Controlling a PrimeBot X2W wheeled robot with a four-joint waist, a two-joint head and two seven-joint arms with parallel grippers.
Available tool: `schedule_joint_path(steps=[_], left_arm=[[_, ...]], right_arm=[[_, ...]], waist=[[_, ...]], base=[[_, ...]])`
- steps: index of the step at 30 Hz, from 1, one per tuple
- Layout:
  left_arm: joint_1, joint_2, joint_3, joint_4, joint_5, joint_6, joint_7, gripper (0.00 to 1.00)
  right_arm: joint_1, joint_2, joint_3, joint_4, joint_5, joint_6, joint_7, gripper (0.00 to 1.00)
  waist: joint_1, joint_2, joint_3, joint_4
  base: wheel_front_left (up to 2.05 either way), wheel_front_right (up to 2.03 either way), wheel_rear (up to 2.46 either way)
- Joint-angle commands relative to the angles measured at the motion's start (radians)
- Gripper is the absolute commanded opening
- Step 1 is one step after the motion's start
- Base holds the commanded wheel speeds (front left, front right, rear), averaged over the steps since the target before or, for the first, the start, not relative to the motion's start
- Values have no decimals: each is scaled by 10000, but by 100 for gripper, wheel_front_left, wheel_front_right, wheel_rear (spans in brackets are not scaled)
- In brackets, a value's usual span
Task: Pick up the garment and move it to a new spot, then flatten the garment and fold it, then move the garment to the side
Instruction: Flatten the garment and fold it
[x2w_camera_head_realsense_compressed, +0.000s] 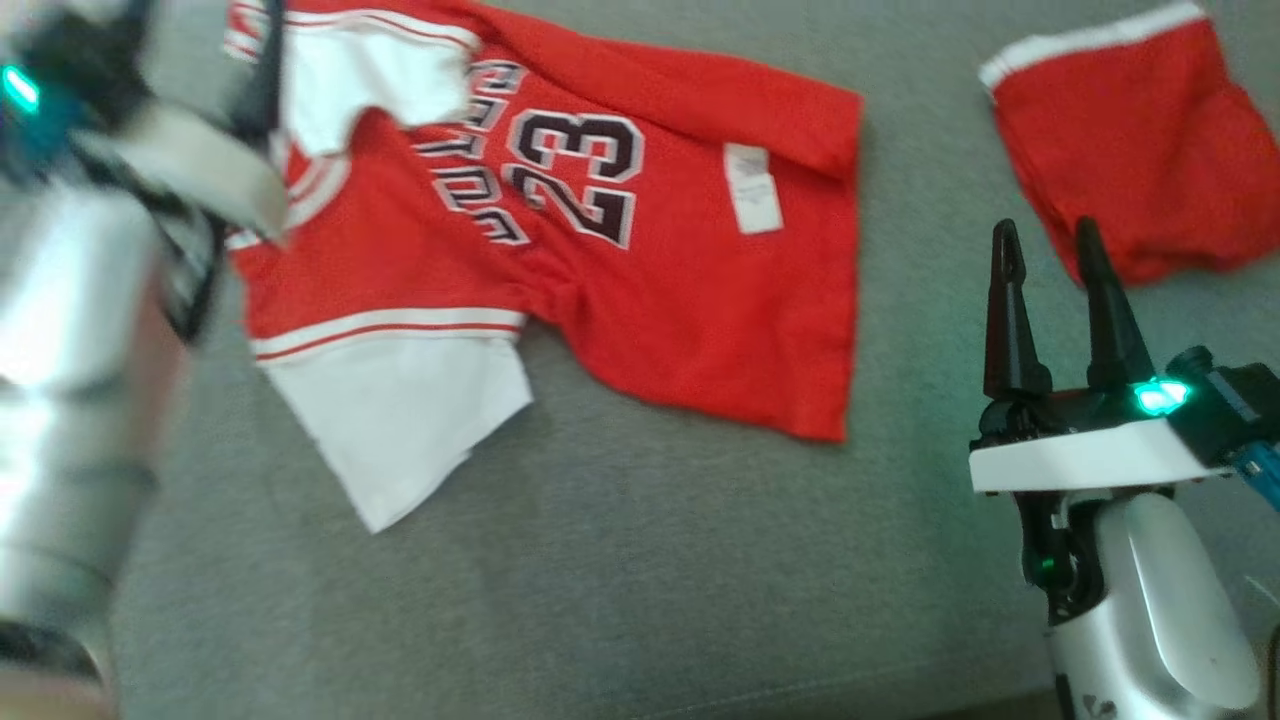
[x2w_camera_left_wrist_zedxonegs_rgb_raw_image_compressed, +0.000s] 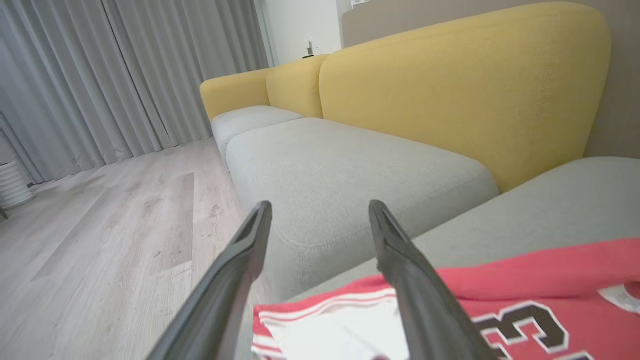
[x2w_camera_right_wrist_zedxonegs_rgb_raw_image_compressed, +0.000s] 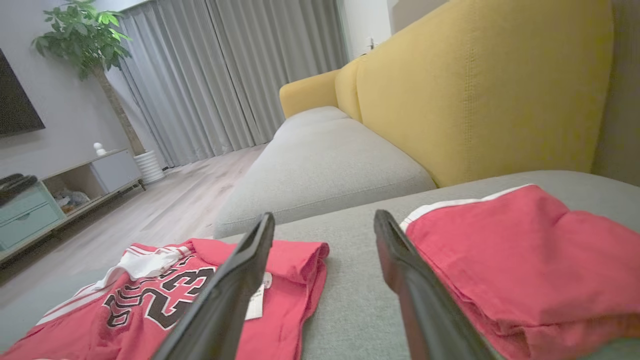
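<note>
Looking down on the grey seat cushion (x2w_camera_head_realsense_compressed: 700, 560), I counted two garments on it, and both were red. One was the jersey (x2w_camera_head_realsense_compressed: 640, 260), spread mostly flat toward the cushion's left edge, its black-and-white 23 sideways from the robot's side. It had two white sleeves, one crumpled near the back edge and one pointing toward the front edge, and one white label on the red cloth. Its far hem was folded over on itself.

The other was a pair of shorts (x2w_camera_head_realsense_compressed: 1140, 140) with a white waistband, bunched near the back right of the cushion, well apart from the jersey.

Two grippers, two dark fingers each. The left gripper (x2w_camera_head_realsense_compressed: 262, 75) was a blur over the jersey's upper sleeve. From its own wrist view the left gripper (x2w_camera_left_wrist_zedxonegs_rgb_raw_image_compressed: 317, 210) had its fingers spread wide with nothing between them, the jersey (x2w_camera_left_wrist_zedxonegs_rgb_raw_image_compressed: 550, 280) lying loose below. The right gripper (x2w_camera_head_realsense_compressed: 1046, 250) hovered above bare cushion between the two garments, just short of the shorts, jaws likewise parted and gripping nothing.

Beyond lay two more grey cushions, a yellow backrest (x2w_camera_left_wrist_zedxonegs_rgb_raw_image_compressed: 450, 90), grey curtains (x2w_camera_left_wrist_zedxonegs_rgb_raw_image_compressed: 125, 75), a wooden floor (x2w_camera_left_wrist_zedxonegs_rgb_raw_image_compressed: 100, 225) and one potted plant (x2w_camera_right_wrist_zedxonegs_rgb_raw_image_compressed: 85, 35).
</note>
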Motion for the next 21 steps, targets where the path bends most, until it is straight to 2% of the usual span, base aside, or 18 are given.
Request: schedule_joint_path(steps=[1,5,9,16,21], left_arm=[[156,305,204,-432,66,151,-164,100],[1616,46,263,-1402,9,551,-317,100],[3488,-147,544,-2880,-127,1165,-342,100],[6534,-391,766,-4994,-265,2096,-346,100],[7513,-443,650,-5635,-288,2352,-288,100]], right_arm=[[53,-37,154,-245,-145,-17,-61,100],[194,-37,-125,-103,-311,-17,-61,100],[393,-37,-365,26,-353,-17,-61,100],[777,-37,-510,133,-388,-17,-61,100],[877,-37,-449,149,-406,-17,-61,100]], waist=[[0,0,-548,594],[0,0,-1090,1141],[0,0,-1556,1521],[0,0,-1949,1887],[0,0,-1915,1991]], base=[[0,0,0],[0,0,0],[0,0,0],[0,0,0],[0,0,0]])
